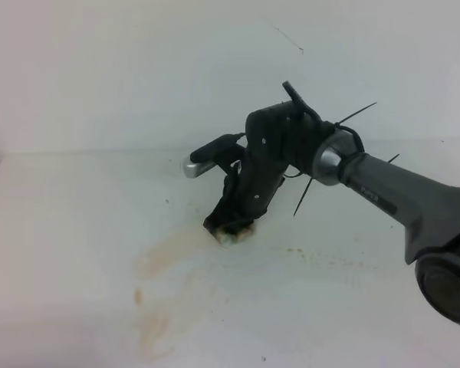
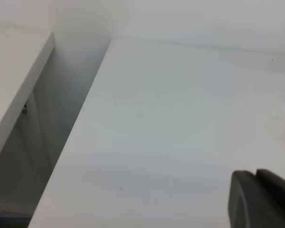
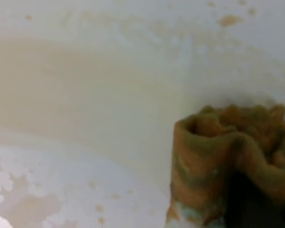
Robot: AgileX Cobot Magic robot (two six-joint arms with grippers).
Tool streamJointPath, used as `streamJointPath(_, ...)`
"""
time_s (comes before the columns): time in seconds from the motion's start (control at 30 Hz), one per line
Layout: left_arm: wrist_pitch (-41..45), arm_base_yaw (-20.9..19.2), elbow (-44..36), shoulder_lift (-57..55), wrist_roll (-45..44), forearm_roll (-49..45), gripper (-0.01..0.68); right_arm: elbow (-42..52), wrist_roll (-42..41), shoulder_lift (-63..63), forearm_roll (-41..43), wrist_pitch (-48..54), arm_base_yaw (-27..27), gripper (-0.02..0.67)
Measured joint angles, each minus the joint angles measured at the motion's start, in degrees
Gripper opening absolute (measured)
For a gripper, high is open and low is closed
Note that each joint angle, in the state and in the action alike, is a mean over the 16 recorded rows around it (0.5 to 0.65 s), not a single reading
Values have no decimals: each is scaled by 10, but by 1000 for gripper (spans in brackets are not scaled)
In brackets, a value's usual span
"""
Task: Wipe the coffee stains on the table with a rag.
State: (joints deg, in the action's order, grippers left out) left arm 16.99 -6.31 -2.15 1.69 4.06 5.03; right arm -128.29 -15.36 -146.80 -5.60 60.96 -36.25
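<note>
While your right gripper (image 1: 228,228) pinches the rag (image 1: 231,234) between closed jaws, the rag presses the table (image 1: 77,230) just right of the coffee stains (image 1: 165,253).

- You get bright, even, washed-out light with faint shadows.
- Your right wrist view is blurred; the rag (image 3: 228,161) reads soft.

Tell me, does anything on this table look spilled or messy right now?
Yes. Pale orange-brown coffee stains smear the white table, with specks trailing right. The right gripper presses a rag onto it, already soaked brown.
</note>
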Motion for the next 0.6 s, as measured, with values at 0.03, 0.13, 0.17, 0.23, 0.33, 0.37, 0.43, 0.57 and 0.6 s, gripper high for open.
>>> streamJointPath(0.03,0,0,0,0,0,0,1,0,-3,0,-8,6,2,3)
streamJointPath(0.13,0,0,0,0,0,0,1,0,-14,2,-35,21,3,4)
streamJointPath(0.17,0,0,0,0,0,0,1,0,-18,2,-44,24,2,4)
streamJointPath(0.23,0,0,0,0,0,0,1,0,-26,3,-62,30,-4,4)
streamJointPath(0.33,0,0,0,0,0,0,1,0,-37,4,-86,38,-19,4)
streamJointPath(0.37,0,0,0,0,0,0,1,0,-41,5,-93,40,-25,4)
streamJointPath(0.43,0,0,0,0,0,0,1,0,-47,6,-105,46,-36,4)
streamJointPath(0.57,0,0,0,0,0,0,1,0,-52,11,-115,60,-60,4)
streamJointPath(0.6,0,0,0,-1,0,0,1,0,-52,12,-114,63,-65,4)
